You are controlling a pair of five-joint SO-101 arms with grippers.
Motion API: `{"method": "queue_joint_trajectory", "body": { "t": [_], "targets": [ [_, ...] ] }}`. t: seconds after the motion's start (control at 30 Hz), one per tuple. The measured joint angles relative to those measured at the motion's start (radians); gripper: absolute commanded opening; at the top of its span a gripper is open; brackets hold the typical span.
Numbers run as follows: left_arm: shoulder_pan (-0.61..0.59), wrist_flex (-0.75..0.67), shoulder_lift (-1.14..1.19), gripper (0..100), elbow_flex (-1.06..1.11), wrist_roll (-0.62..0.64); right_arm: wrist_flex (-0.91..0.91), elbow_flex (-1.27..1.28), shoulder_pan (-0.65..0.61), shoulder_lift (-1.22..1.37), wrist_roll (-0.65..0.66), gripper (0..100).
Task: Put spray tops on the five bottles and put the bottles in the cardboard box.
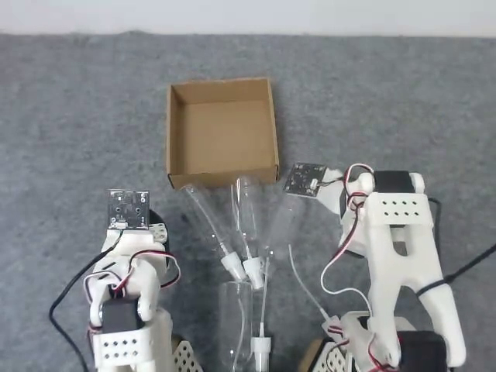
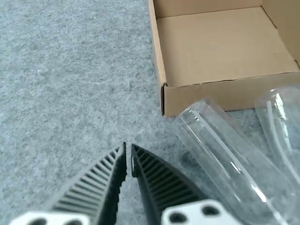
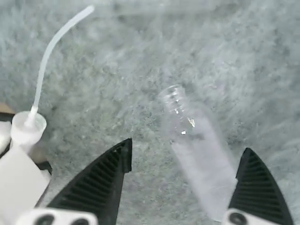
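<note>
One bottle [image 3: 196, 151] between right fingers [image 3: 99, 182]; left fingers [image 2: 104, 178] together

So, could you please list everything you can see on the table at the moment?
cardboard box: one, brown, empty, far middle of the table.
capped bottles: three, clear with white spray tops, two lying in front of the box, one between the arm bases.
uncapped bottles: two, clear; one lying beside the capped ones, one between the right gripper's fingers.
loose spray tops: two, white with tubes; one beside the near bottle, the other by the right arm's base.
mat: one, grey, covering the table.
left gripper: black, shut, empty, near the box's corner.
right gripper: black, open, over an uncapped bottle.
</note>
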Motion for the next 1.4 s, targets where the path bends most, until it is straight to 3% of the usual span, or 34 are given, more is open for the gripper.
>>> {"method": "queue_joint_trajectory", "body": {
  "t": [0.57,1.17,1.4],
  "targets": [
    [0.0,0.0,0.0,2,0.0,0.0,-0.006,0.063,0.003,0.0,0.18,30.7],
    [0.0,0.0,0.0,2,0.0,0.0,-0.236,0.238,0.003,0.0,0.198,30.7],
    [0.0,0.0,0.0,2,0.0,0.0,-0.293,0.256,0.069,0.0,0.213,30.7]
  ]
}}
